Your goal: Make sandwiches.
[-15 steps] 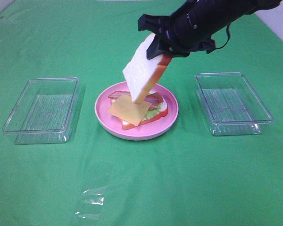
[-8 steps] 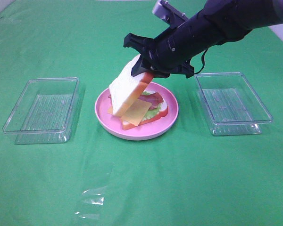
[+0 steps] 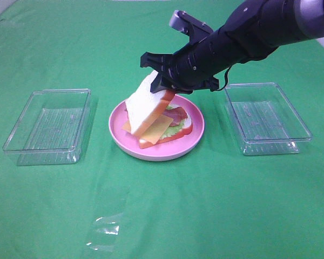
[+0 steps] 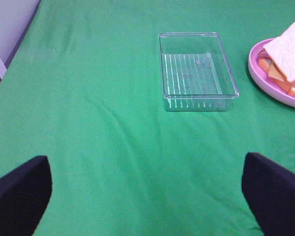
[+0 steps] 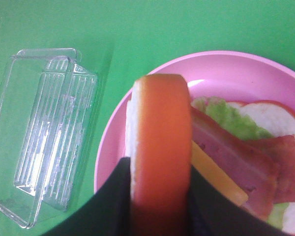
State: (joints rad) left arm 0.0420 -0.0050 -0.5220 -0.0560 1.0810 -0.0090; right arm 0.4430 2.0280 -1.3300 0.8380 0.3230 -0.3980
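The right gripper (image 3: 163, 85) has its fingers (image 5: 113, 206) clenched on the crust of a bread slice (image 3: 144, 107), held tilted with its lower edge over the cheese square (image 3: 155, 128). That cheese tops the open sandwich (image 3: 173, 125) of lettuce and bacon on the pink plate (image 3: 191, 144), mid-bench between two clear trays (image 3: 48, 127). The left gripper's fingers (image 4: 19, 191) stand released, grasping nothing, near the left tray.

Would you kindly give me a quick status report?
Right gripper shut on top bread slice, tilted over stack on plate. Left gripper open, idle. Nothing in the way.
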